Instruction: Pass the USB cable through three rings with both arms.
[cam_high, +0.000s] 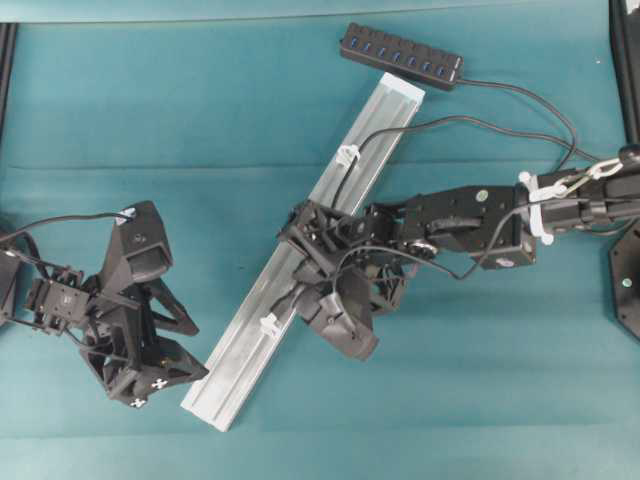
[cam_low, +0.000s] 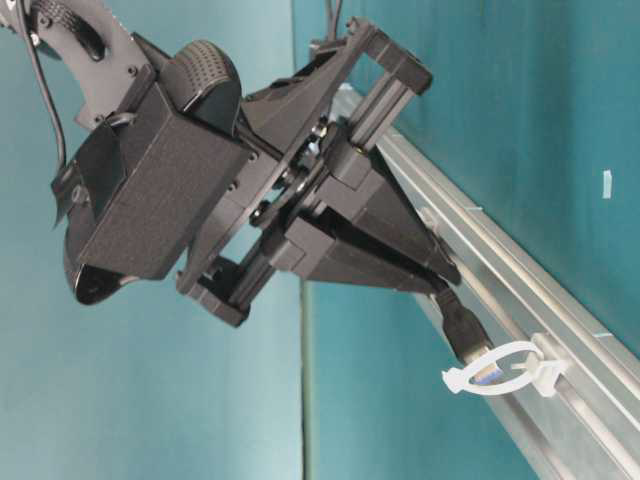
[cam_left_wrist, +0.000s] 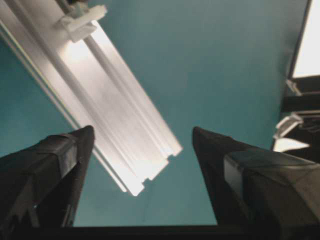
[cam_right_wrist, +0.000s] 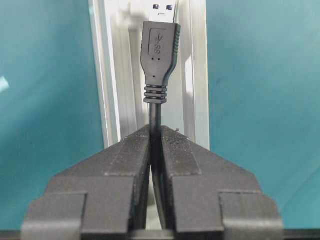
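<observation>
Black USB cable (cam_right_wrist: 159, 55) pinched, plug entering ring (cam_low: 500, 372)

a robotics lab bench: two black jointed arms (cam_high: 450, 225) with wrist cameras work over a surface (cam_high: 200, 110) draped in plain teal cloth, with a bare aluminium rail (cam_high: 300, 255) and a usb hub (cam_high: 401, 56) laid out as test fixtures.

Even, bright light; glare whitens the rail (cam_left_wrist: 105, 120) (left wrist view soft).
</observation>
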